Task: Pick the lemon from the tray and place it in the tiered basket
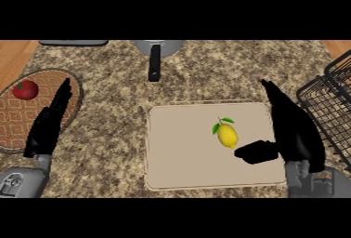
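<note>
Lemon [227, 135] lies free on the tray [185, 162], just beside the open-fingered right hand [291, 128]; its thumb could nudge it rolling; left hand [49, 122] rests open.

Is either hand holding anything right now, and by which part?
Nothing is held. The lemon lies on the tray, just clear of the open right hand. The left hand rests open.

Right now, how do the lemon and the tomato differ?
The lemon is yellow and oval with green leaves; the tomato is red and round. The lemon lies on the beige tray, beside the right hand; the tomato sits on the patterned oval mat, near the left hand. Neither is held.
</note>
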Robot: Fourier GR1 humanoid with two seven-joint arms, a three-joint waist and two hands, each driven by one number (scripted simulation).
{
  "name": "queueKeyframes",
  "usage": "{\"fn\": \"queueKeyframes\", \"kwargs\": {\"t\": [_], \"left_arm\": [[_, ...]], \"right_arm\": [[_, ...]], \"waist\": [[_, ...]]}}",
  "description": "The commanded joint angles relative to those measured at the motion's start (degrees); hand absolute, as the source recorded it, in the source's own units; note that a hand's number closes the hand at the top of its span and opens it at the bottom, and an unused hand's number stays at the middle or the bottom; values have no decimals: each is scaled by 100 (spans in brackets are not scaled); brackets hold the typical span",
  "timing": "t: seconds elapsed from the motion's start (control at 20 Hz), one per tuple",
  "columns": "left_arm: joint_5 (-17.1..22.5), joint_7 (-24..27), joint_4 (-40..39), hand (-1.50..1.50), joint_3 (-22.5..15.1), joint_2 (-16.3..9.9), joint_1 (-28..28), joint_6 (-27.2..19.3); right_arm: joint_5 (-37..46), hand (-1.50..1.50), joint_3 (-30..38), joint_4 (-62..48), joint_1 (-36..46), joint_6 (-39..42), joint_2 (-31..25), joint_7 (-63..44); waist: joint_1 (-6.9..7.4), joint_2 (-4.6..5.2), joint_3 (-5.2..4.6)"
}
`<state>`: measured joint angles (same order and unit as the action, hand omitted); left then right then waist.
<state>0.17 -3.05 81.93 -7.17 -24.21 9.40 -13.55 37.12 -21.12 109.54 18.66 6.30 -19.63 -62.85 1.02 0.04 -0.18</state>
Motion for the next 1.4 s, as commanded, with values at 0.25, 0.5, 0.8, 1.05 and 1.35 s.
{"fn": "queueKeyframes", "kwargs": {"t": [0.25,0.5,0.8,1.05,1.35], "left_arm": [[-75,-128,19,0,15,135,81,11],[-31,30,8,0,123,67,-39,165],[-178,-80,108,0,129,177,-62,56],[-143,38,73,0,232,197,-205,196],[-96,-121,30,0,451,86,46,314]], "right_arm": [[-2,-150,84,-1427,979,670,938,-1301],[112,-150,231,-1928,1092,918,976,-1296],[526,-150,-182,-1648,601,951,1396,-1541],[768,-150,-158,-1678,533,1048,1447,-1369],[1468,-150,-432,-2029,364,985,1594,-1213]], "waist": [[-28,-2,13],[-50,-7,13],[-114,-29,15],[-104,-20,15],[-107,-14,15]]}}
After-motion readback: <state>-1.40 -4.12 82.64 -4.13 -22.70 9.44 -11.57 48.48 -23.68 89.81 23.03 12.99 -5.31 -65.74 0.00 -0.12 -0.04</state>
